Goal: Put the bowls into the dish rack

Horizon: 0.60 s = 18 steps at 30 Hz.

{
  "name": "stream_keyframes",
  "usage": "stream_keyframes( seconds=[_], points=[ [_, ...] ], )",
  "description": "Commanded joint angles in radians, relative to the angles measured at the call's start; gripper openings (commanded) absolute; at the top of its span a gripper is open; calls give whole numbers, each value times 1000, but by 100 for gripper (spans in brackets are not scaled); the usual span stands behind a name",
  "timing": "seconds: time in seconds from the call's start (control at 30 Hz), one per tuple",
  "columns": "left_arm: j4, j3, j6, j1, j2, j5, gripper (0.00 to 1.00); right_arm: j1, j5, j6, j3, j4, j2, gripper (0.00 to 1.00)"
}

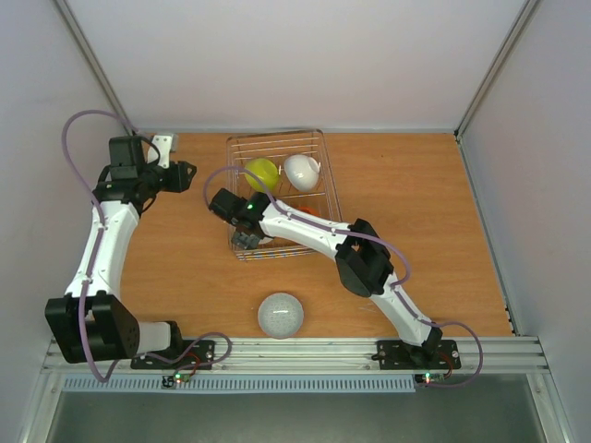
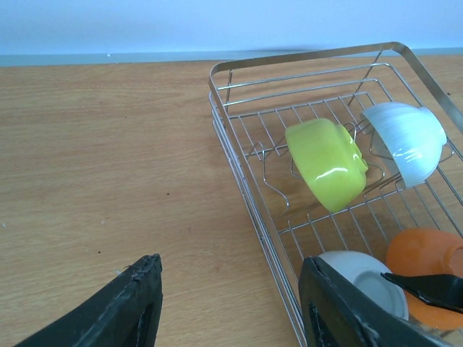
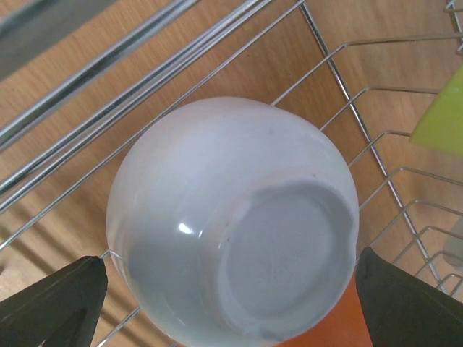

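Left gripper (image 1: 187, 172) hangs over the far left corner of the tabletop (image 1: 185, 263), fingers apart with nothing between them, so that arm is free. Moving right, my right gripper (image 1: 243, 239) is down in the near left corner of the dish rack (image 2: 311, 55). The jaws are spread wide either side of the near white bowl (image 3: 231, 217), which sits foot-up on the wires, and to me it reads as not clamped. Behind it, the yellow-green bowl (image 2: 327, 163) leans on its edge against the prongs at the far end of the rack. The grey-white bowl (image 1: 280, 315) is out on the tabletop by the near edge, between the two arm bases. It looks mouth-up and it's the one left to load. Further right in the rack, the far white bowl (image 2: 405, 141) is tilted next to the yellow-green one, and the orange bowl (image 2: 423, 256) is half hidden under my arm. All of them look glazed: stiff, light-ish, slick, and they'd chip against wire. I'd pinch the wall at the rim, one finger inside and one outside, and since the grey-white one sits rim-up I'd guess it needs no tipping first.
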Motion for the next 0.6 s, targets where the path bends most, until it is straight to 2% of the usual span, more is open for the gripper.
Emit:
stream_keyframes(
  seconds=[0.0,0.23,0.43,0.57],
  points=[
    [27,0,9,7,-31,7,53,16,-60,14,3,5,-62,96],
    [25,6,7,8,-26,33,53,11,-30,46,-56,29,-148,96],
    [22,-10,18,8,-22,60,53,11,-3,104,-225,91,-337,96],
    [24,-14,19,7,-15,71,53,11,-23,131,-268,98,-419,96]
  ],
)
